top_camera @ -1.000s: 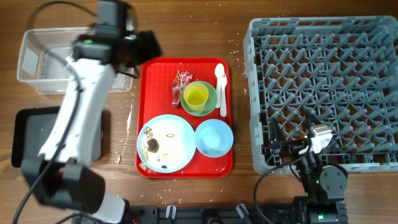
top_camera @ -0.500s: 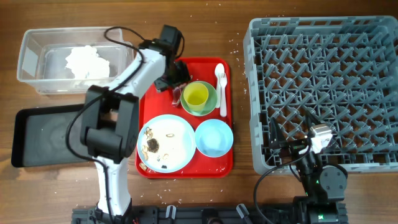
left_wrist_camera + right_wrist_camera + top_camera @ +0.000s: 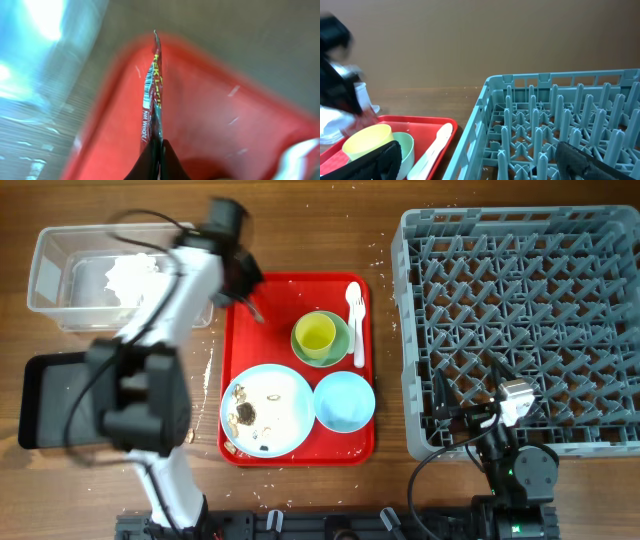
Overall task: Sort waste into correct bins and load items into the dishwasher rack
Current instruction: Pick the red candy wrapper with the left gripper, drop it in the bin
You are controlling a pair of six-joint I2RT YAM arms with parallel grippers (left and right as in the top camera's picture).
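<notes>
**Q:** What had changed by this panel?

**A:** Half a second earlier, the small red printed wrapper (image 3: 154, 95) lay on the flat red serving tray (image 3: 270, 345) beside the yellow cup (image 3: 315, 333). It now hung edge-on, pinched between the closed tips of the left gripper (image 3: 161, 159), over the tray's rear left corner (the overhead view was blurred by motion).

**Q:** And the meaning for the task?

**A:** The crumpled white paper napkin (image 3: 130, 275) already sat in the clear rectangular plastic tub (image 3: 50, 300), so the wrapper was judged the next waste bound for a bin. The right gripper (image 3: 477, 152) rested with fingers spread wide at the dishwasher rack (image 3: 520, 280), which held no dish yet.
</notes>
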